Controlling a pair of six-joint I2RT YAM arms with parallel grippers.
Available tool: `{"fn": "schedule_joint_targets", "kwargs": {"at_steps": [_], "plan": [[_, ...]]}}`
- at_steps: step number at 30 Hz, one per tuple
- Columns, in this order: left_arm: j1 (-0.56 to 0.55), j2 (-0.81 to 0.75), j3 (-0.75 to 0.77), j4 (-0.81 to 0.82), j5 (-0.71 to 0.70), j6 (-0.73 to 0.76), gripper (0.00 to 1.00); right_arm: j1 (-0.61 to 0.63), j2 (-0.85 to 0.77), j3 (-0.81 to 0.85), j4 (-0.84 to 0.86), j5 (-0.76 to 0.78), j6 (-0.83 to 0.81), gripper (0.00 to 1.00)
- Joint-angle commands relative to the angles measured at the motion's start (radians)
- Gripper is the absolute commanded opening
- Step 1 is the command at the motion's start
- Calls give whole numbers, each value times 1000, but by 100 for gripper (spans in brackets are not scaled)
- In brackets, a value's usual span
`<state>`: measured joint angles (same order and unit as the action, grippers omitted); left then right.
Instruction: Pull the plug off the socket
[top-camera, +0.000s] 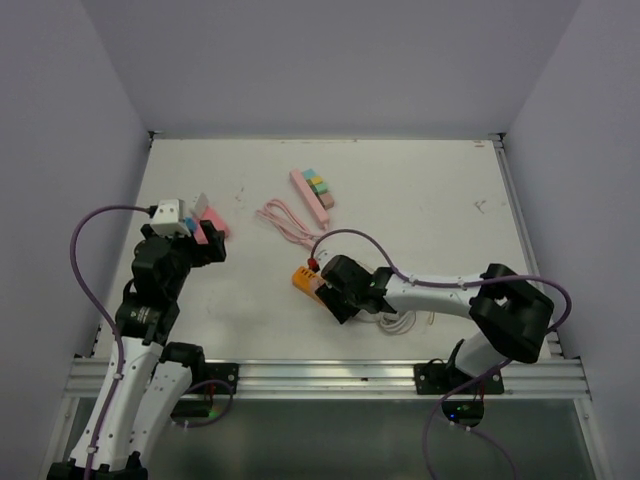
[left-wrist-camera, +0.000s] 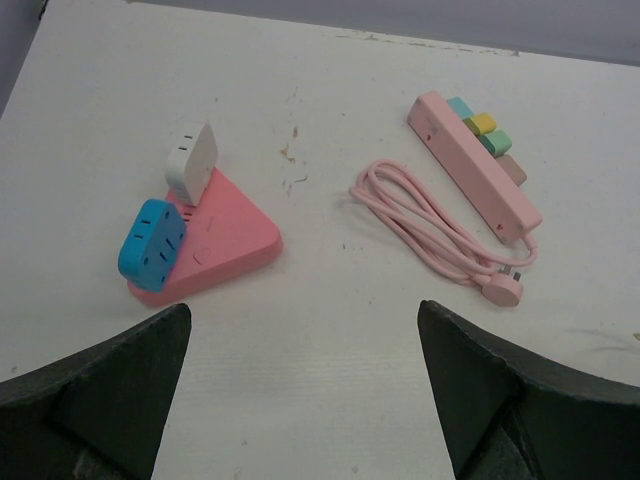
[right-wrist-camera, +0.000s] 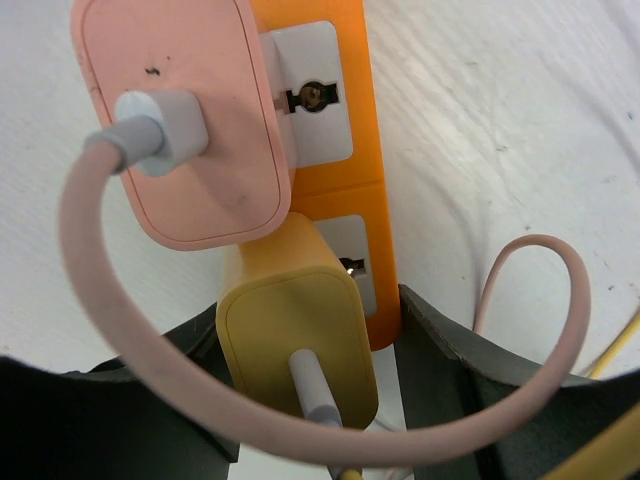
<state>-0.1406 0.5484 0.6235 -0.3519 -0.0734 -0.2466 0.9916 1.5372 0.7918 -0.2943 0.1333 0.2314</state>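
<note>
yellow plug (right-wrist-camera: 298, 330): smooth matt plastic | orange socket strip (right-wrist-camera: 345, 195): smooth plastic | table (left-wrist-camera: 330, 330): matt, scuffed

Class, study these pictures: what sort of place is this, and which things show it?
Probably a robot test cell: a white table boxed in by plain walls, a left arm and right arm bolted to a metal rail, and an orange power strip holding plugs.

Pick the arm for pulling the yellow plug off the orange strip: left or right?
Right. The right gripper straddles the yellow plug on the orange strip, so it likely just closes and pulls. The left gripper hangs open near the pink socket block, apart from that strip.
</note>
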Motion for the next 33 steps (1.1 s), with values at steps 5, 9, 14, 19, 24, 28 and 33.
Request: {"fn": "schedule_joint_targets", "kwargs": {"at_steps": [5,9,14,19,24,28,33], "plan": [[-5,34,-2,31,4,-74,99,84,37,72,30,37,-61,50],[-7,73,-7,-24,60,-132,100,102,9,69,43,40,-64,60],[-5,130,-31,-45,211,-207,99,127,-6,72,52,48,-72,83],[-26,185,-65,-12,277,-266,99,137,-23,81,63,45,-76,95],[-126,251,-117,59,251,-353,99,140,-68,80,69,51,-80,95],[-192,301,-157,108,245,-402,99,140,-104,78,66,69,-80,95],[-231,349,-179,159,238,-453,98,140,-160,61,76,65,-75,93]]}}
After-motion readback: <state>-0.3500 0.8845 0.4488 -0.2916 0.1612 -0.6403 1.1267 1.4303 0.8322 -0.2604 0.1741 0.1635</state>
